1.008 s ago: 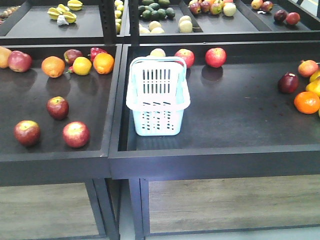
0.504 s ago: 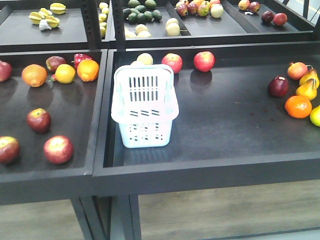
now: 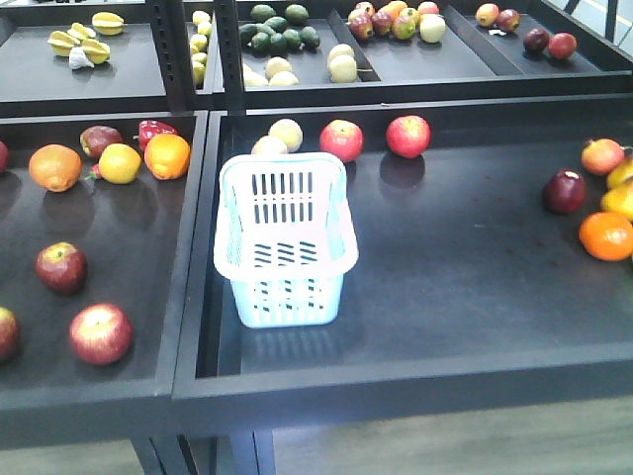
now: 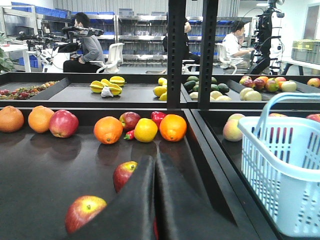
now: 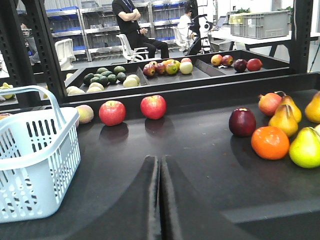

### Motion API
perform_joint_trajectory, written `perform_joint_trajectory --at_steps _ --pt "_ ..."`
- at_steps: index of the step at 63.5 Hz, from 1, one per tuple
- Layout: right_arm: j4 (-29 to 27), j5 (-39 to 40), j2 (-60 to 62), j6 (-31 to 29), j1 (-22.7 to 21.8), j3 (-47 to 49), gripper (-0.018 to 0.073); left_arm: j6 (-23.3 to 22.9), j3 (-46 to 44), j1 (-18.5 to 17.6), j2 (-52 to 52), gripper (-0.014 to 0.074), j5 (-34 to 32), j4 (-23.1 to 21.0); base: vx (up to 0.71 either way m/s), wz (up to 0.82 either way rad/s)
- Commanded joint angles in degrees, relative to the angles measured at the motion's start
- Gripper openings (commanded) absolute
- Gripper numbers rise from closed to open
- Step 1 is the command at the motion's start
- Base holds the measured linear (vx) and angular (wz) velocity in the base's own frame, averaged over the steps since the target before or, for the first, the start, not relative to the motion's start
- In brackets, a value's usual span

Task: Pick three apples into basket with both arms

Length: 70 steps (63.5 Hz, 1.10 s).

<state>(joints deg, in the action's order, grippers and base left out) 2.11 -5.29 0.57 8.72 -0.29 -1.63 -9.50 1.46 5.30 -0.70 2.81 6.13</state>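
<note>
Three dark red apples [image 3: 61,267] loose on the near part of the left tray [image 3: 148,247], well apart from one another, the leftmost cut off by the edge of the front view. To their right, across the divider between trays, the pale blue basket [image 3: 287,302], upright at the near left of the right tray [image 3: 465,267], with its slotted sides showing and its handle standing up above the rim. Left gripper [image 4: 154,165] low over the left tray, black fingers pressed together along a thin seam and pinching nothing, with two of the apples just beyond and to the left of it in the wrist view. Right gripper [image 5: 160,164] low over the right tray, likewise closed flat on itself, basket to its left. Farther back on the left tray, a row of two oranges [image 3: 54,166], a lemon [image 3: 119,163], a red pepper [image 3: 153,131] and another apple. Along the far edge of the right tray, two brighter red apples [image 3: 341,140] and a couple of pale round fruits [image 3: 285,134] just behind the basket. At the right end, a cluster of a dark red apple, an orange and pears [image 5: 284,120]. On the upper shelf, avocados [image 3: 277,30] and yellow starfruit [image 3: 79,42]. Beyond the shelves, seated people in a workshop, visible only from the wrist views.
</note>
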Motion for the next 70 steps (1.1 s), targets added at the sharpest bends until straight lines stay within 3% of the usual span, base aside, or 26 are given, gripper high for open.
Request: perform_joint_trajectory --at_steps 1,70 --pt "0.6 3.9 0.7 -0.2 -0.3 -0.2 -0.0005 -0.1 -1.3 0.1 -0.8 -0.0008 -4.5 0.0 0.14 0.05" --pt "0.6 3.9 0.7 -0.2 -0.3 -0.2 -0.0005 -0.1 -1.3 0.1 -0.8 -0.0008 -4.5 0.0 0.11 0.05"
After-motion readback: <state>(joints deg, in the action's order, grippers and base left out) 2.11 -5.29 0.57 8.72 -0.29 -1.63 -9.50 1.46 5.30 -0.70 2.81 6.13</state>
